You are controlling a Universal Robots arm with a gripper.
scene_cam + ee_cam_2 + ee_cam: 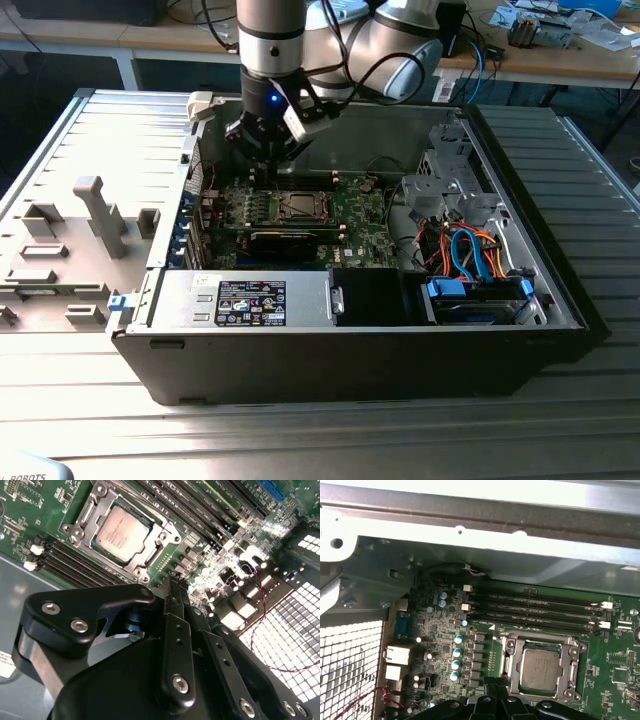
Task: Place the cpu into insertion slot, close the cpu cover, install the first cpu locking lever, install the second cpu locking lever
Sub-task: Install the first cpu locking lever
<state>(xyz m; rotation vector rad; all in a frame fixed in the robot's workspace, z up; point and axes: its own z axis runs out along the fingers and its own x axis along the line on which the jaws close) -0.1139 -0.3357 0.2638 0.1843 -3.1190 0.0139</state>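
Views differ in what they show. In the exterior view, an open black computer case [350, 330] lies on a grey desk [300, 440], and the robot arm [270, 40] reaches down into it, with the gripper [262, 150] hanging over the green motherboard [360, 215] near the back wall of the case. This view also shows a bundle of orange and blue cables [470, 250] at the exterior view's right and a grey tray with holder shapes [70, 250] at the exterior view's left. In both wrist views, the cpu [122, 530] [539, 669] sits flat in the insertion slot [150, 555] [510, 660], and its pale metal top shows through the square window of the cpu cover [85, 512] [570, 650], which lies down around it. There is one cpu, one slot and one cover. In the first wrist view, four long black memory slots [535, 612] run side by side just beside the socket, and a row of small blue-topped cans [456, 652] stands near them. In the second wrist view, the gripper [175, 587] has its fingers [172, 610] pressed close together, holding nothing, with the tips above the board beside the socket. A thin red wire [265, 630] runs across a white mesh wall [295, 630] of the case there.
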